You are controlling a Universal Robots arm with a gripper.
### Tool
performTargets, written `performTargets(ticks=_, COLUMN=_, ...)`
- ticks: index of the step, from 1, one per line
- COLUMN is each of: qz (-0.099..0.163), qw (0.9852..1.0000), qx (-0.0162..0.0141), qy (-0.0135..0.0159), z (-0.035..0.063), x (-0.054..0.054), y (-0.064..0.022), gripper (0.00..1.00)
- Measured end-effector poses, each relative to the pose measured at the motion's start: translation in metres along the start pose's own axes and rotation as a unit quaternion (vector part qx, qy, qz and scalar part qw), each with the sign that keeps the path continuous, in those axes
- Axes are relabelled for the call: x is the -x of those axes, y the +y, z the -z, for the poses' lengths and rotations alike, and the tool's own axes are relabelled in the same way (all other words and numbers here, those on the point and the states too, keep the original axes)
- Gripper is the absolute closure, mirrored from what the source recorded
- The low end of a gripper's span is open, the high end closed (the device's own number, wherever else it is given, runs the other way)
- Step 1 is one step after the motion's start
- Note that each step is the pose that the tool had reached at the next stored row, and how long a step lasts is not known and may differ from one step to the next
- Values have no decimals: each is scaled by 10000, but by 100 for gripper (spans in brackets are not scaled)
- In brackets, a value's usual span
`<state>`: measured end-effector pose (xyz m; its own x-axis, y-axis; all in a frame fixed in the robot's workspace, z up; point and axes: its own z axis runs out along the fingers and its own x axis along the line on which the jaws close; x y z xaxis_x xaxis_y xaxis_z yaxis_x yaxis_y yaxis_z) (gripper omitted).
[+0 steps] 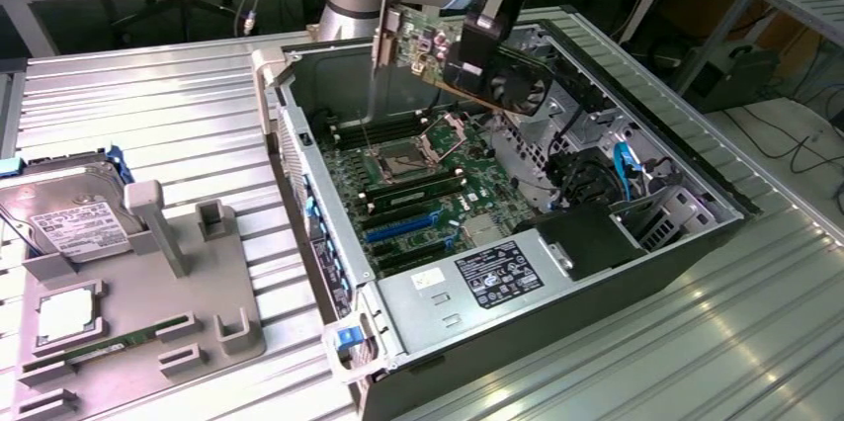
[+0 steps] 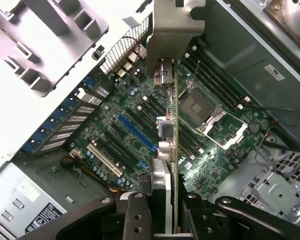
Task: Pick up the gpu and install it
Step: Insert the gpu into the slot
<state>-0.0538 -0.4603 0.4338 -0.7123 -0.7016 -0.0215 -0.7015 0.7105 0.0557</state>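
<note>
Exterior view: we see the gripper (image 1: 491, 31) pinching the gpu (image 1: 442, 50) by its upper edge. It holds the card clear in the air over the far end of the open computer case (image 1: 316, 243). The case lies on its side, so the motherboard (image 1: 436, 194) faces up, which we judge lets a card go in from above. The gpu hangs on edge with its silvery bracket (image 1: 386, 36) toward the exterior view's left, on the side of the case's perforated wall. In the wrist view the card (image 2: 174, 150) runs edge-on between the dark fingers (image 2: 135, 215), which press on its two faces and leave its lower edge free. The blue slot (image 2: 137, 132) lies on the board beside the card's line, not under it, so the card is not seated. The hard drive (image 1: 66, 223) sits on its grey fixture (image 1: 172, 293), well apart.
</note>
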Motion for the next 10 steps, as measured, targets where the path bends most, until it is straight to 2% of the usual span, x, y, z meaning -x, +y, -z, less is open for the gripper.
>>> performTargets(ticks=2, qz=191, qw=9998, qx=4, qy=11, z=0, x=0, y=0, gripper=72)
performTargets(ticks=3, qz=379, qw=9993, qx=8, qy=21, z=0, x=0, y=0, gripper=72)
performTargets(ticks=5, qz=582, qw=9983, qx=12, qy=33, z=-1, x=0, y=0, gripper=72)
performTargets(ticks=10, qz=1038, qw=9946, qx=22, qy=58, z=-1, x=0, y=0, gripper=72)
